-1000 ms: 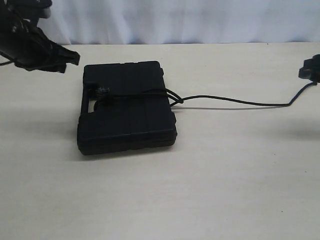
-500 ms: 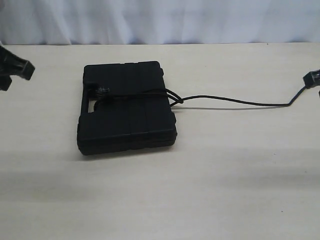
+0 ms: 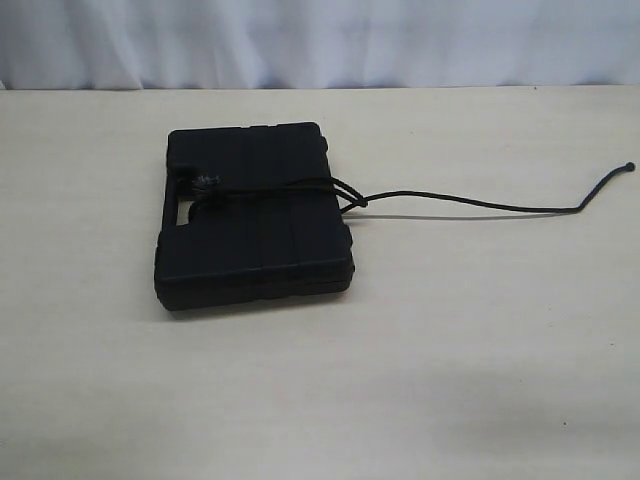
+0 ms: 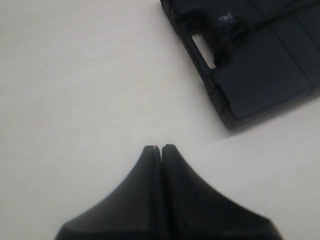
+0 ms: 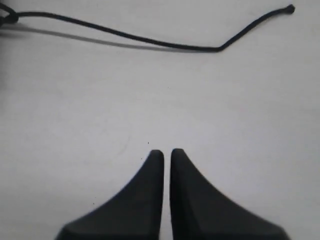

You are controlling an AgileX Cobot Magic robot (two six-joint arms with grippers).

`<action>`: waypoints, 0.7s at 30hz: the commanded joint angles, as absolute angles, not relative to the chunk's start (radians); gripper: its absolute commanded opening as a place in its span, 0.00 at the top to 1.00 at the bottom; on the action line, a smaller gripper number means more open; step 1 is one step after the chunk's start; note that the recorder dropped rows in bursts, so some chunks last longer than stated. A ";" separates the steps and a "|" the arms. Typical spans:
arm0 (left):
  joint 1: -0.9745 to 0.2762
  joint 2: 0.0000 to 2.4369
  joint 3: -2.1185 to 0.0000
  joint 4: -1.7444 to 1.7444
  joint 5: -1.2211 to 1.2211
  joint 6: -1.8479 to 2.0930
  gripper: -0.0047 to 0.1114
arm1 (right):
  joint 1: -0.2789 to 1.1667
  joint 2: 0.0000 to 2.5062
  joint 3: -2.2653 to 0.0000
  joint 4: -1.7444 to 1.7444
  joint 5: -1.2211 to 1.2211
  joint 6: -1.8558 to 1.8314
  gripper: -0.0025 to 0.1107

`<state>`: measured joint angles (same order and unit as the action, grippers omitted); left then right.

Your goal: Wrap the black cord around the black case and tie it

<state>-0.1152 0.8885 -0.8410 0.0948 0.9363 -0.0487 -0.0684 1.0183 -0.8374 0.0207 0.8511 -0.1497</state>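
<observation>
The black case (image 3: pixel 250 230) lies flat on the table, left of centre. The black cord (image 3: pixel 470 205) runs across its lid, with a frayed tuft (image 3: pixel 207 182) by the handle cut-out and a knot (image 3: pixel 355 200) at the case's right edge. Its free tail trails right along the table to a small knotted tip (image 3: pixel 628 166). Neither gripper shows in the exterior view. My left gripper (image 4: pixel 161 147) is shut on nothing, hovering off the case (image 4: pixel 265 75). My right gripper (image 5: pixel 166 151) is shut but for a sliver and empty, well apart from the cord (image 5: pixel 150 40).
The pale table (image 3: pixel 450 350) carries only the case and cord. A white curtain (image 3: pixel 320 40) hangs behind the far edge.
Both arms have pulled out of the exterior view, left arm leftwards and right arm rightwards. The cord's tip, near the right gripper before, now lies free on the table.
</observation>
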 commanded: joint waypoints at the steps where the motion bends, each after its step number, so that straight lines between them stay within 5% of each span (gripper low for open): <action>1: -0.118 0.777 -0.758 0.083 0.805 -0.046 0.96 | -0.066 0.899 -0.739 0.015 0.712 -0.147 0.94; 6: -0.118 0.534 -0.594 0.016 0.565 -0.017 0.96 | -0.042 0.700 -0.592 0.021 0.525 -0.157 0.94; 12: -0.118 0.183 -0.446 0.010 0.401 0.000 0.96 | 0.170 0.458 -0.461 0.000 0.411 -0.221 0.94; 17: -0.118 0.143 -0.229 -0.142 0.101 0.000 0.96 | 0.183 0.369 -0.275 0.008 0.198 -0.223 0.94; 21: -0.118 0.143 -0.172 -0.150 0.137 0.000 0.96 | 0.183 0.369 -0.195 0.010 0.208 -0.220 0.94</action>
